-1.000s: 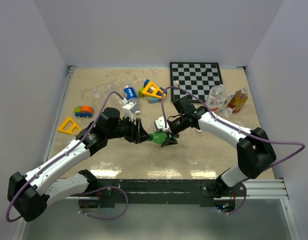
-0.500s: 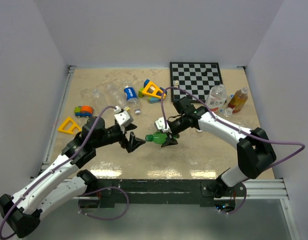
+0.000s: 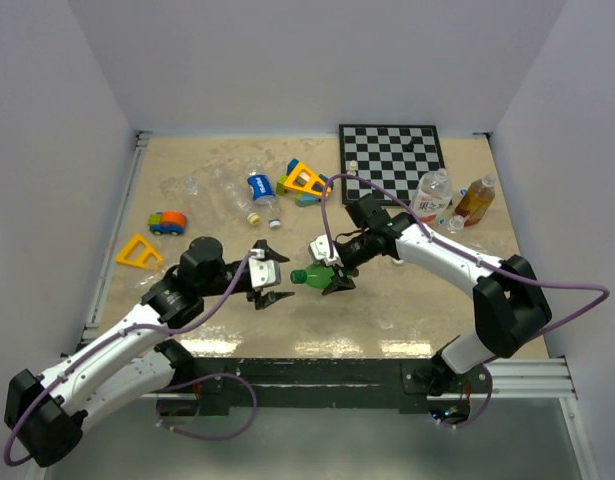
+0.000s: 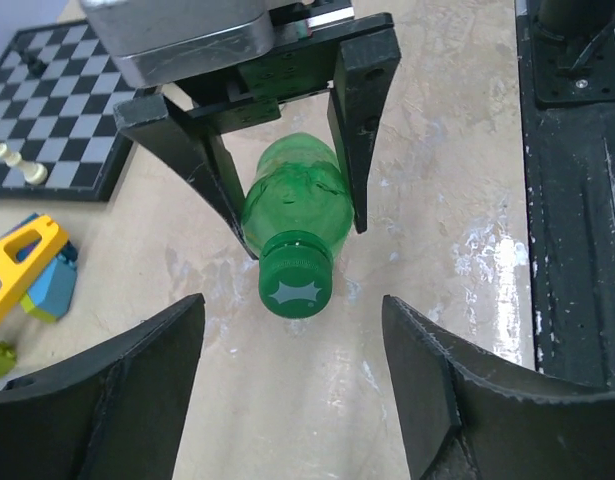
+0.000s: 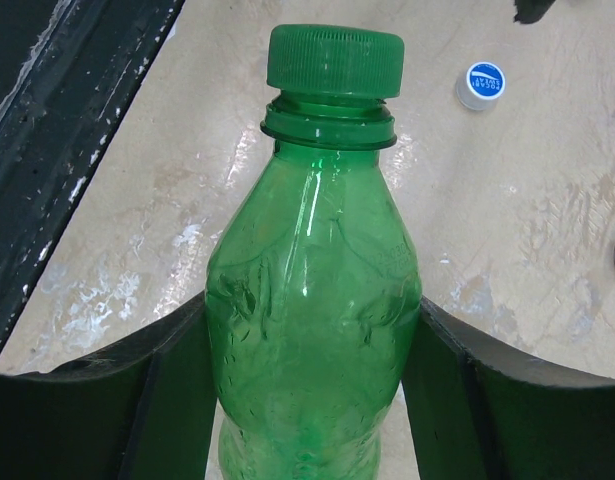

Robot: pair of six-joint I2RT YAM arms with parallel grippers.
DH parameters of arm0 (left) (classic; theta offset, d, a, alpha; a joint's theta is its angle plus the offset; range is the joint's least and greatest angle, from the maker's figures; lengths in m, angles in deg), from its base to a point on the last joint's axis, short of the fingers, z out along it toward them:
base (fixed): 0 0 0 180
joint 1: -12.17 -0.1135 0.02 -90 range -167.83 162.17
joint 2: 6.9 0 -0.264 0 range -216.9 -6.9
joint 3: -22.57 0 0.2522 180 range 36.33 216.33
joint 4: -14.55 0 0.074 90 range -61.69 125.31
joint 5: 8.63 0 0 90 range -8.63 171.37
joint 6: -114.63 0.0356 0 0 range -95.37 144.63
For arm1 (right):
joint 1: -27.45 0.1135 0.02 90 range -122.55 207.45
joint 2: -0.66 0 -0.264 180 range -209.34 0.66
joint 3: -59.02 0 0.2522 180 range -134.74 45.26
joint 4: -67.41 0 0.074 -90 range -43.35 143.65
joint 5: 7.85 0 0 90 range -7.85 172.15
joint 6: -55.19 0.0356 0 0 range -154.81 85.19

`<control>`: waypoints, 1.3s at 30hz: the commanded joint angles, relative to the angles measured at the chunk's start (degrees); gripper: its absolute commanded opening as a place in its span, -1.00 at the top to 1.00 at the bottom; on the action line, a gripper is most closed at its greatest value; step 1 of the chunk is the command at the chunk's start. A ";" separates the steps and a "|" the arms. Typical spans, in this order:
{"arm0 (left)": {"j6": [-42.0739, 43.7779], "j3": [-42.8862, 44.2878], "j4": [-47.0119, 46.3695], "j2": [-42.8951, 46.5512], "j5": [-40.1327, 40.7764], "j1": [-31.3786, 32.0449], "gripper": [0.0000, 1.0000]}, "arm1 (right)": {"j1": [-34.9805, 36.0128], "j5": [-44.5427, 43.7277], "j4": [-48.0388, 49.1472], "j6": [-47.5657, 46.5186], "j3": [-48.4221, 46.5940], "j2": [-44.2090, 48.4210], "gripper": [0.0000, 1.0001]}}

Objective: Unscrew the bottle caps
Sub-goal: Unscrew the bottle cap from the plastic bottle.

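- Right gripper (image 3: 332,272) was clamped across the body of the green bottle (image 5: 312,330), one finger pressed on each side.
- We noted the bottle lying roughly level in that grip, neck pointing towards the left arm.
- The green cap (image 4: 295,283) sat on the bottle's neck, its top facing the left wrist camera.
- Left gripper (image 4: 287,390) had its jaws wide apart with nothing between them. The cap was just ahead of its fingertips and touched neither.
- We logged a loose white-and-blue cap (image 5: 481,85) lying flat on the table (image 3: 407,300), beyond the bottle's capped end.
- Further back, a clear bottle with a blue label (image 3: 257,190) lay on its side near the yellow toy blocks (image 3: 305,180).
- The chessboard (image 3: 390,160) lay at the far right. A clear upright bottle (image 3: 432,195) and an amber bottle (image 3: 475,200) stood at its near right corner.
- On the left side of the table we saw a toy car (image 3: 167,222) with a yellow triangle (image 3: 137,252) nearby.
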 commanded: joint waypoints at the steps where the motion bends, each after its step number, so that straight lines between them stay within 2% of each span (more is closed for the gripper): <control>1: 5.07 -0.76 -8.38 -0.41 -3.75 0.43 -0.46 | 0.22 0.60 -0.87 -1.06 -1.12 0.58 1.00; 5: 3.93 0.64 -8.47 -3.56 -4.72 0.52 -0.23 | 0.22 0.69 -1.05 -1.06 -1.30 0.14 1.00; 14: 3.05 1.52 -8.64 -6.21 -6.39 1.14 -0.09 | 0.22 0.60 -1.22 -1.24 -1.38 0.23 1.00; 19: 0.68 1.96 -9.34 -6.21 -6.57 1.14 0.19 | 0.22 0.60 -1.22 -1.15 -1.38 0.14 1.00; 20: -0.28 1.96 -9.61 -6.30 -6.48 1.14 0.31 | 0.22 0.60 -1.31 -1.15 -1.38 0.14 1.00; 23: -6.15 3.36 -9.09 -6.82 -3.07 1.14 0.95 | 0.22 0.51 -1.40 -1.15 -1.38 0.23 1.00; 24: -9.57 4.41 -8.12 -7.17 -0.35 1.05 1.00 | 0.22 0.51 -1.31 -1.15 -1.38 0.05 1.00; 26: -19.75 8.01 -5.14 -8.75 5.62 1.05 1.00 | 0.22 0.34 -1.40 -1.15 -1.38 0.05 1.00; 29: -37.15 15.04 8.01 -12.00 14.85 0.79 1.00 | 0.22 0.42 -1.22 -1.15 -1.38 -0.12 1.00; 31: -50.33 16.99 14.11 -13.85 16.81 0.61 1.00 | 0.22 0.51 -1.31 -1.15 -1.38 -0.21 1.00; 34: -55.04 16.73 16.40 -16.40 13.65 0.61 1.00 | 0.40 0.69 -1.66 -1.32 -1.65 -0.83 1.00; 38: -55.22 14.88 13.69 -16.32 14.18 0.61 1.00 | 0.40 0.34 -1.75 -1.33 -1.74 -0.39 1.00; 39: -54.96 15.23 13.25 -16.58 13.83 0.61 0.95 | 0.40 0.34 -1.66 -1.15 -1.74 -0.30 1.00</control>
